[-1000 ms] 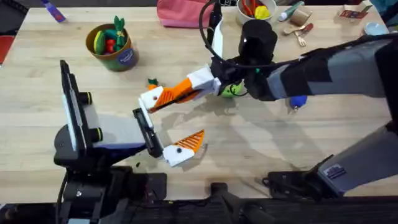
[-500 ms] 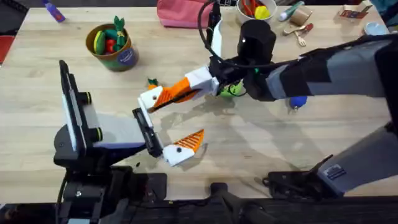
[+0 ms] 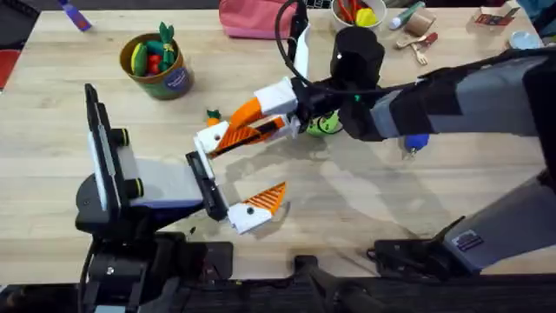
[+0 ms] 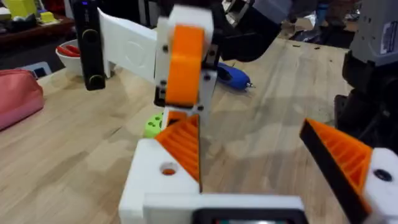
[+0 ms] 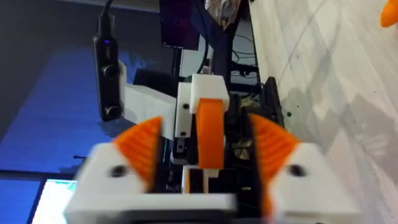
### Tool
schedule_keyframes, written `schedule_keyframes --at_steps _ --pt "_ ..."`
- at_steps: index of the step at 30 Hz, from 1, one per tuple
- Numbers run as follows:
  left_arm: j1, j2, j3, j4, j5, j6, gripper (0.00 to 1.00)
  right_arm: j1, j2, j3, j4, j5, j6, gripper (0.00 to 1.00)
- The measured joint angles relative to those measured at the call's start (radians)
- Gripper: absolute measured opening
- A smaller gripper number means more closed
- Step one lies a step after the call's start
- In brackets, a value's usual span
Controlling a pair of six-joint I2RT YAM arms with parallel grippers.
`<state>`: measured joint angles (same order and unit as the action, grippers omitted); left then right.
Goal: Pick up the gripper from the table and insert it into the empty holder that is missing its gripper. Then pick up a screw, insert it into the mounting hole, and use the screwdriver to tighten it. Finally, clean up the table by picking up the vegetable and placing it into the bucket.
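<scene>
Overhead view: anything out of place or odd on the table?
Only the toy carrot: it lies loose on the table, apart from the bucket that holds the other toy vegetables. Nothing looks spilled or damaged.

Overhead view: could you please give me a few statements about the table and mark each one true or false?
1. The bucket holds toy vegetables. True.
2. The left gripper is shut. False: its two fingers stand wide apart.
3. The right gripper holds the screwdriver. False: the screwdriver lies on the table beside the right arm.
4. The right arm reaches across the middle to one finger of the left gripper. True.
5. The vegetable is in the bucket. False: it lies on the table, near the right gripper.
</scene>
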<state>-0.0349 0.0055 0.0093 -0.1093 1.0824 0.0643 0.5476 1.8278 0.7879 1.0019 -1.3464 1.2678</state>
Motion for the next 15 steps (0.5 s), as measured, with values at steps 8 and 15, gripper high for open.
schedule_keyframes --at_steps 8,15 --pt "0.000 0.000 0.000 0.000 0.002 0.000 0.986 -0.001 0.000 0.002 0.000 0.007 -0.003 0.966" --pt "0.000 0.000 0.000 0.000 0.002 0.000 0.985 -0.046 -0.063 0.002 -0.146 0.023 -0.065 0.967"
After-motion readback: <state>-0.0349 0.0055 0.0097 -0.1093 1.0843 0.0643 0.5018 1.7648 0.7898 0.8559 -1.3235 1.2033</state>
